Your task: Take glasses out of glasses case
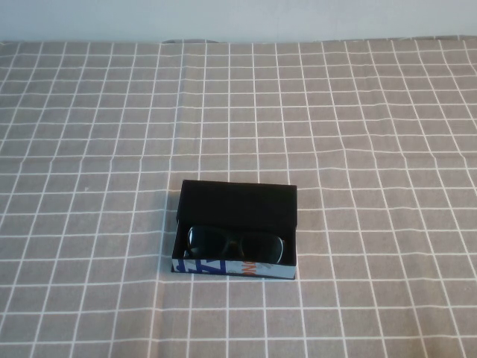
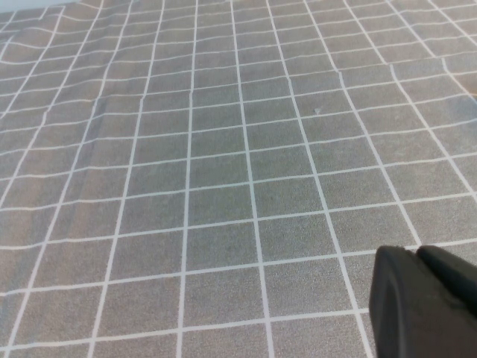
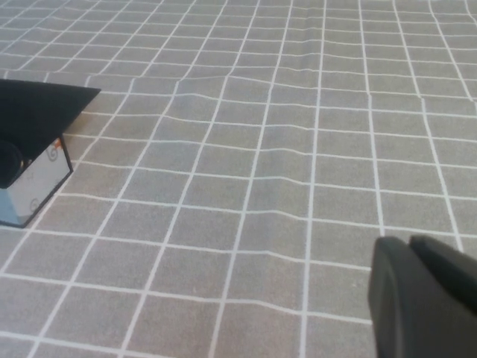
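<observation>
The glasses case (image 1: pixel 237 203) is a black box lying open in the middle of the table, its flat flap lid folded back and its front side printed blue, white and orange. The black glasses (image 1: pixel 235 243) with dark lenses lie inside it. Neither arm shows in the high view. My left gripper (image 2: pixel 417 253) is shut and empty over bare cloth; the case does not show in its view. My right gripper (image 3: pixel 408 243) is shut and empty, well apart from the case (image 3: pixel 33 127), whose corner shows in its view.
A grey tablecloth with a white grid (image 1: pixel 373 149) covers the whole table. It has slight wrinkles (image 3: pixel 246 82). A pale wall runs along the far edge.
</observation>
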